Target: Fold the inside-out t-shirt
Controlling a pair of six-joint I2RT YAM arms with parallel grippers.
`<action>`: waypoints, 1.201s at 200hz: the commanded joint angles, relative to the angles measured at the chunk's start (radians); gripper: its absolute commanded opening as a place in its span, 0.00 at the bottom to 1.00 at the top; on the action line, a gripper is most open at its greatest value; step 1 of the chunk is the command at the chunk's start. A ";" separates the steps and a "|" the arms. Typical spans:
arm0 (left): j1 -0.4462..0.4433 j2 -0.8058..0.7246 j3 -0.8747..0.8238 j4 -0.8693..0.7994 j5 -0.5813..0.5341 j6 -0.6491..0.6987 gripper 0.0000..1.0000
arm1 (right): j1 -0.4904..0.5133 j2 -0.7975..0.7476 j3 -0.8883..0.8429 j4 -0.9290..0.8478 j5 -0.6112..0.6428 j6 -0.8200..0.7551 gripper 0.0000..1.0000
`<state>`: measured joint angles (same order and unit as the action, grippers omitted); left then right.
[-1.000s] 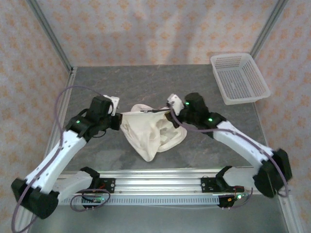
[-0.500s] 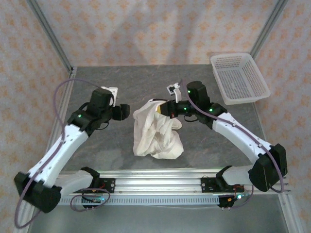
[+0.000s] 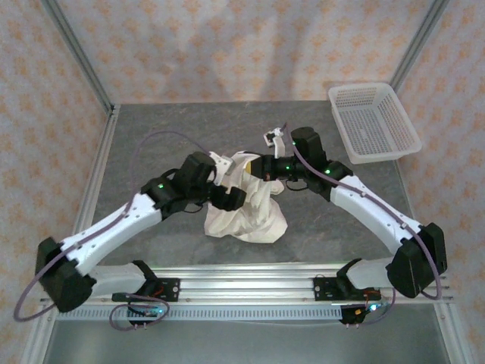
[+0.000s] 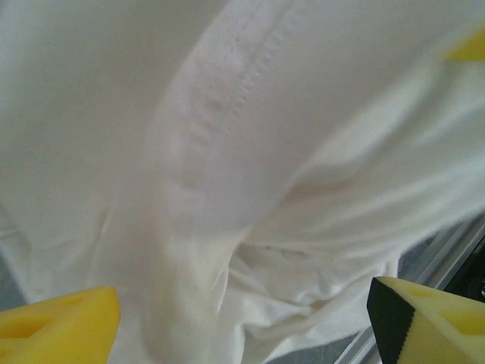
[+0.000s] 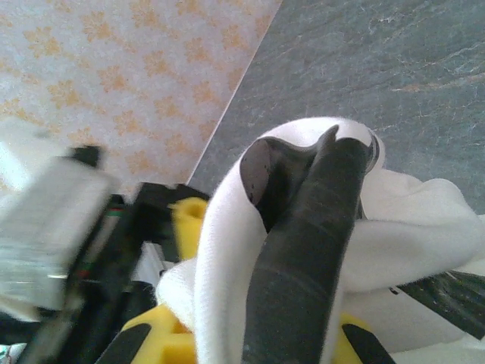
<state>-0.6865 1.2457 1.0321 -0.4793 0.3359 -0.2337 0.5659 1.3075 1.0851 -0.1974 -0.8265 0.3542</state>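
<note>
No fold is made: the inside-out t-shirt (image 3: 246,218) hangs bunched from the right gripper (image 3: 262,168) clamped on it, the left gripper (image 3: 231,199) gapes beside it, and all folding is left to do.

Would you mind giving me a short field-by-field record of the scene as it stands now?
t-shirt: white, bunched in a heap at mid-table, not folded
right tool: shut on the t-shirt's upper edge, holding it raised
left tool: open, fingers spread over the t-shirt, not gripping
basket: white mesh, far right corner, apart from the t-shirt
table: grey surface
</note>
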 commanded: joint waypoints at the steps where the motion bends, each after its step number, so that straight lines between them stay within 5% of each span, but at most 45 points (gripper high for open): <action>1: -0.013 0.056 0.055 0.109 -0.014 0.019 0.79 | -0.004 -0.055 -0.014 0.025 0.037 0.019 0.00; 8: -0.013 0.063 0.063 0.099 -0.051 0.015 0.63 | -0.004 -0.062 -0.022 0.017 0.052 0.013 0.00; 27: -0.005 0.029 0.074 0.083 -0.092 0.013 0.00 | -0.015 -0.081 -0.050 -0.004 0.101 0.004 0.00; 42: 0.027 -0.022 0.098 0.054 -0.012 -0.012 0.00 | -0.046 -0.082 -0.079 -0.008 0.106 0.011 0.01; 70: 0.077 -0.123 0.131 0.109 0.266 -0.088 0.00 | -0.093 -0.016 -0.163 -0.060 0.234 -0.124 0.28; 85: 0.077 -0.160 0.090 0.200 0.323 -0.136 0.00 | -0.093 0.032 -0.208 -0.068 0.337 -0.181 0.31; 128: 0.076 -0.175 -0.006 0.252 0.321 -0.181 0.00 | -0.017 -0.235 -0.313 -0.042 0.535 -0.204 0.48; 170: 0.068 -0.134 0.019 0.233 0.316 -0.163 0.00 | 0.351 -0.537 -0.471 0.155 0.941 -0.440 0.69; 190: 0.064 -0.117 0.044 0.215 0.318 -0.148 0.00 | 0.429 -0.491 -0.481 0.272 0.973 -0.595 0.70; 240: 0.061 -0.128 0.061 0.166 0.308 -0.126 0.00 | 0.414 -0.185 -0.414 0.332 1.085 -0.870 0.64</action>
<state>-0.6216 1.1389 1.0641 -0.2962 0.6254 -0.3874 0.9920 1.0256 0.6338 0.0784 0.1444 -0.3492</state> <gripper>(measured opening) 0.046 0.668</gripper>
